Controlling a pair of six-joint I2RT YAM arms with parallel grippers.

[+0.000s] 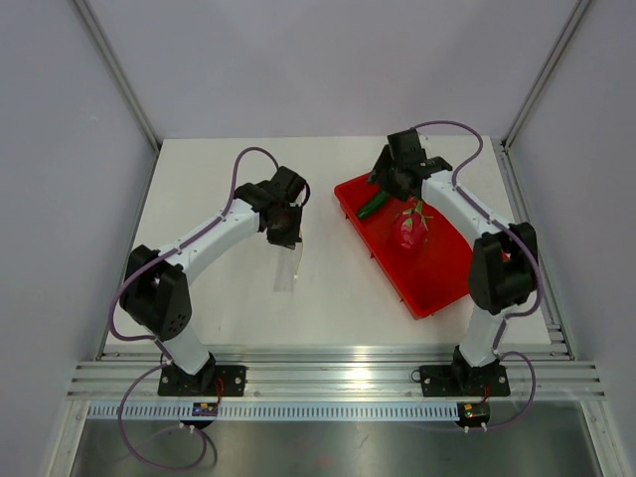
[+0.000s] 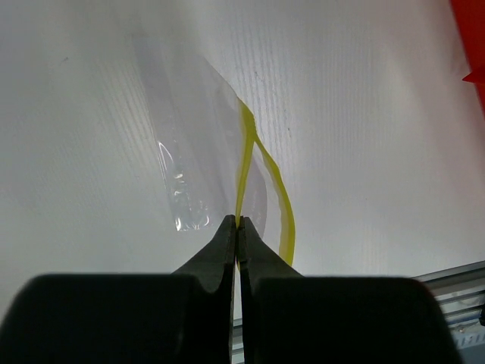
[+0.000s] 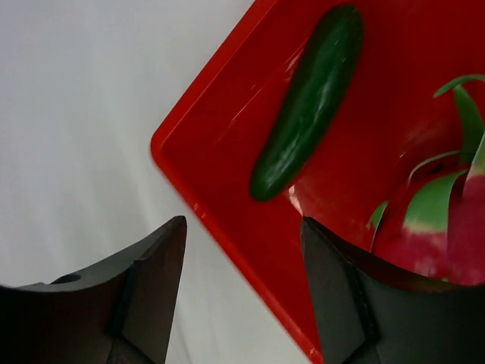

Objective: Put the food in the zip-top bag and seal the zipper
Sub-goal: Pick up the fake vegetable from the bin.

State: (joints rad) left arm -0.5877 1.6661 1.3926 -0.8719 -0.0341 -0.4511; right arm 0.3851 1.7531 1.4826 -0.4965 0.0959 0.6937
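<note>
Food (image 3: 307,102) lies loose in tray (image 3: 250,91) near my spread right claw (image 3: 242,227), left claw (image 2: 237,224) pinching zipper (image 2: 244,152); I would straddle the food's middle crosswise, clear of the rim.

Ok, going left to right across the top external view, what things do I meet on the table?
Zip-top bag, held by the left tool → cucumber → dragon fruit. The red tray spans both foods and the right tool overlaps the cucumber, so I leave those two unplaced.
</note>
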